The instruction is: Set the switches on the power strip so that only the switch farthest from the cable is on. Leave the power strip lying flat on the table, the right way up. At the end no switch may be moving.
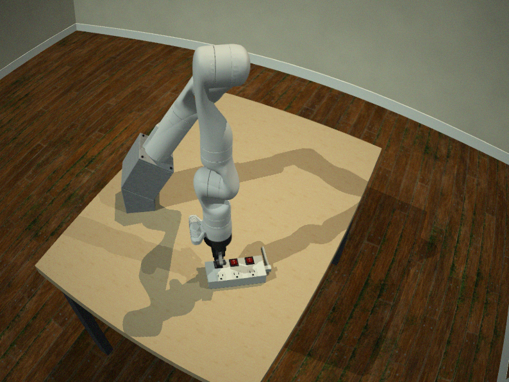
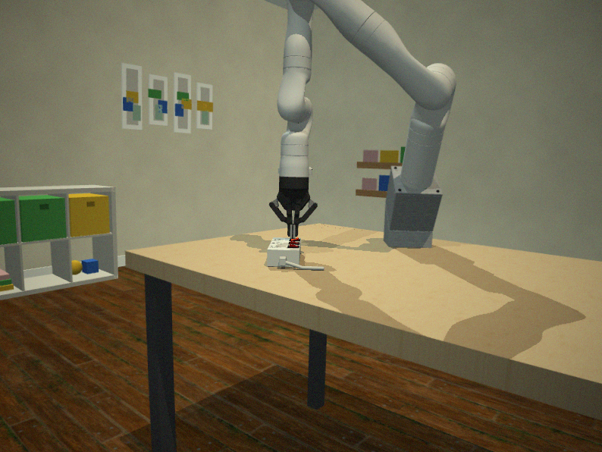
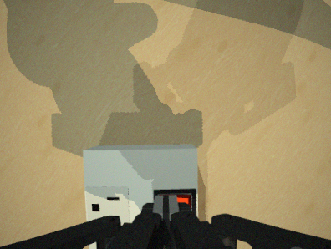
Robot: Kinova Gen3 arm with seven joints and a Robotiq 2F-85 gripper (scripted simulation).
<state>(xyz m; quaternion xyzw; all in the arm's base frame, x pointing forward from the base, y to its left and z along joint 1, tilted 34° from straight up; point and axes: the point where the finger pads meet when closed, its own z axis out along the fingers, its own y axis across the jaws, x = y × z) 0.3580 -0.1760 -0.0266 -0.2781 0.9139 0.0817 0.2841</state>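
A white power strip [image 1: 236,282] [image 2: 277,255] [image 3: 128,167] lies flat and right way up on the wooden table [image 1: 295,131] [image 2: 437,291]. Its short grey cable stub [image 1: 265,257] [image 2: 305,267] is at one end. Two red rocker switches [image 1: 233,261] [image 1: 249,260] show in the top view. The third switch, at the end farthest from the cable, is hidden there under my fingers. The wrist view shows a red switch [image 3: 183,200] just beside my fingertips. My gripper [image 1: 221,261] [image 2: 292,234] [image 3: 165,210] is shut, points straight down, and its tips are at that far-end switch.
The arm's grey base block [image 1: 141,176] [image 2: 410,218] stands on the table behind the strip. The table's front edge is near the strip in the exterior view. A shelf with coloured bins [image 2: 58,228] stands off the table to the left.
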